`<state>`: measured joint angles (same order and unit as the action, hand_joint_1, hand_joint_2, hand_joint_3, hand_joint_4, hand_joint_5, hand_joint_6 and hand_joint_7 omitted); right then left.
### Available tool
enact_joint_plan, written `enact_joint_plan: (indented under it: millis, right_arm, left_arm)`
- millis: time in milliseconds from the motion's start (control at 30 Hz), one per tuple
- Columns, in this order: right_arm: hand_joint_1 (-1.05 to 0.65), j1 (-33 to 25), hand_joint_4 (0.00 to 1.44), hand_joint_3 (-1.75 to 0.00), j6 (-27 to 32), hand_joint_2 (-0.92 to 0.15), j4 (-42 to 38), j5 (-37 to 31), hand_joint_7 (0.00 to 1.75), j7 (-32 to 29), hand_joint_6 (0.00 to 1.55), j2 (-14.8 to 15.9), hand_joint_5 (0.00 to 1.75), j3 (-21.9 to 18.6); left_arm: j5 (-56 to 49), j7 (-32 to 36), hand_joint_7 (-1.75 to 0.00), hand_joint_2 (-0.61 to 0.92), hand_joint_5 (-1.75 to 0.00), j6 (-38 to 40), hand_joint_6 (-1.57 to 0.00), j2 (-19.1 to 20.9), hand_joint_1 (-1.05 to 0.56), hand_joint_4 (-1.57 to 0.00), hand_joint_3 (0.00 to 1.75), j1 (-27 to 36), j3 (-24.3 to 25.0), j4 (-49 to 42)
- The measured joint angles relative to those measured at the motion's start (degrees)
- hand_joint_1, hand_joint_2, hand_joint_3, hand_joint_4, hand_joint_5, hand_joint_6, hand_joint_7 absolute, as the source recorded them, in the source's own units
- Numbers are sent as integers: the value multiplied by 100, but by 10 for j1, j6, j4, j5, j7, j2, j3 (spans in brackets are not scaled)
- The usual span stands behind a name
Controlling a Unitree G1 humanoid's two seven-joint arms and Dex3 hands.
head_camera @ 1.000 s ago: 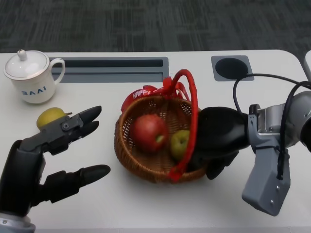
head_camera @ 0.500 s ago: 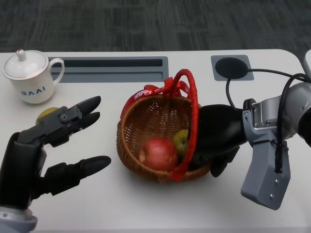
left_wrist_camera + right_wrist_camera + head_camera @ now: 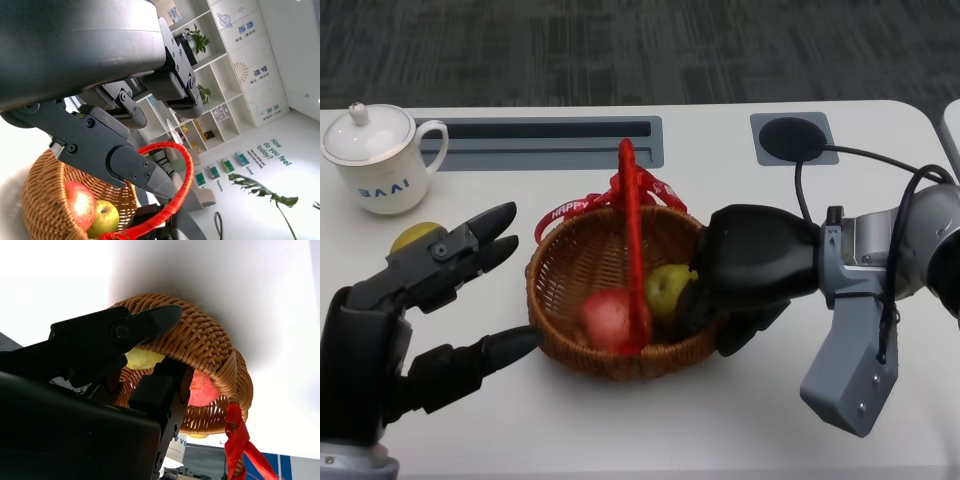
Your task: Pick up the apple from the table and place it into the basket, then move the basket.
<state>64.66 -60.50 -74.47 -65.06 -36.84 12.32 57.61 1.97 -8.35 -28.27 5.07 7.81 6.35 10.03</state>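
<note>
The white table (image 3: 620,430) carried a wicker basket (image 3: 560,330) near its middle, and the task stood well past its halfway mark: the red apple (image 3: 608,318) lay inside the basket against the front wall, with a green apple (image 3: 666,288) beside it toward the right, so the placing was done and only the moving remained, by the look of it already under way. The robot's right hand (image 3: 745,275) held the basket by its right rim, fingers hooked over the weave and into the bowl, as the right wrist view confirmed. The left hand (image 3: 425,320) hovered spread and empty beside the basket's left side, one fingertip close to the wicker; whether it touched could not be told. Compared with half a second before, the basket had shifted toward the table's left edge and swung round, so its red handle (image 3: 632,240) now stood edge-on over the middle, not arching at the right, and the red apple had moved leftward with the basket. A lidded white mug (image 3: 375,165) sat at the far left corner, and a yellow-green fruit (image 3: 408,238) lay behind the left hand.
</note>
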Motion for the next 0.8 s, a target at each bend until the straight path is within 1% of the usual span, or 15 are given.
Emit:
enact_joint_plan:
  millis: [67, 133, 233, 333, 467, 667, 800]
  right_arm:
    - [-40, -1, 116, -20, 9, -92, -12, 19, 0, 35, 101, -7, 32, -17]
    - [-41, -2, 116, -21, 29, -92, -23, 48, 0, 93, 99, -15, 27, -42]
    - [-42, -3, 116, -23, 75, -92, -36, 89, 0, 184, 96, -23, 23, -80]
    - [-39, -4, 117, -23, 124, -92, -40, 109, 1, 243, 95, -25, 19, -100]
    - [-39, -7, 119, -22, 171, -92, -41, 112, 1, 265, 96, -25, 15, -105]
    - [-43, -11, 114, -22, 247, -92, -43, 109, 0, 272, 94, -30, 8, -102]
    - [-42, -11, 113, -21, 317, -92, -49, 112, 1, 291, 95, -38, 6, -110]
  left_arm:
    - [-2, 0, 0, 80, 0, -2, -70, -1, -50, -78, 0, 1, 0, 0]
    - [-4, 0, 0, 80, 0, -5, -70, -3, -50, -79, 0, 3, 0, 1]
    - [-7, 2, -1, 80, -1, -12, -71, -7, -51, -79, 0, 13, 0, 6]
    - [-9, 6, 0, 80, -1, -17, -71, -13, -51, -79, 0, 29, -1, 18]
    - [-11, 10, -1, 80, -1, -33, -72, -22, -50, -81, 0, 53, -3, 31]
    - [-24, 13, -1, 81, -2, -70, -73, -39, -47, -83, 0, 106, -9, 46]
    - [-30, 19, -1, 81, -2, -105, -74, -49, -47, -84, 0, 139, -13, 52]
